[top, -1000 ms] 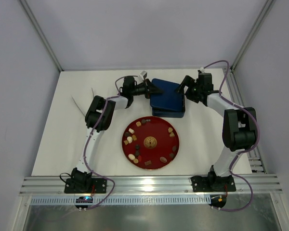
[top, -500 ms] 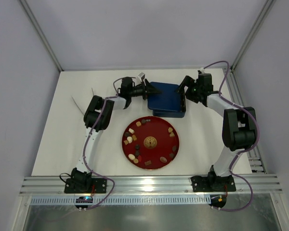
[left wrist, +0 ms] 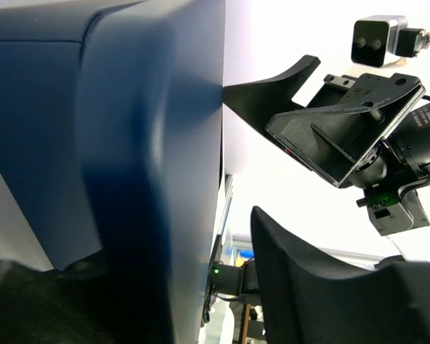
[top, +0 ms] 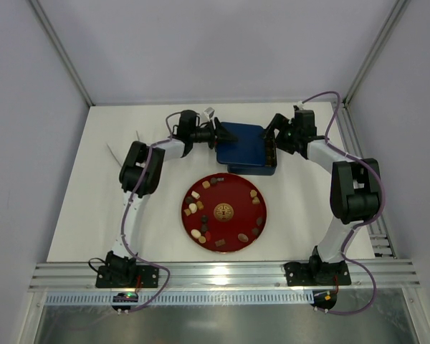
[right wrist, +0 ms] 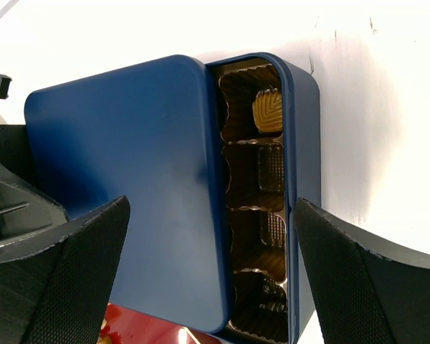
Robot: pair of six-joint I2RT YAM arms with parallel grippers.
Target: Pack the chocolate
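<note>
from the overhead camera i see most of the small brown, tan and cream chocolate pieces (top: 195, 208) lying on the round red plate (top: 240, 208), in a loose ring around its gold emblem (top: 223, 211). the plate sits on the white table (top: 93, 201), just in front of the dark blue square tin (top: 247, 147).

on my right wrist camera the tin's flat blue lid (right wrist: 129, 179) sits shifted to one side. it leaves one row of four brown-lined compartments (right wrist: 258, 201) uncovered along the tin's far wall. only one of these holds a piece: a gold-coloured one (right wrist: 267, 107) at the top.

the right gripper (right wrist: 211, 208) is spread wide, one finger over the lid and the other outside the tin's far wall, and i see no contact with it. from above it hangs at the tin's right edge.

the left gripper (top: 216, 134) is at the tin's left edge. on its wrist camera the blue lid fills the left of the view, and one finger (left wrist: 308, 287) stands off from the tin wall with a strip of light between them. its jaws are parted and not clamping anything that i can see. the other finger is lost in the dark lower corner.
</note>
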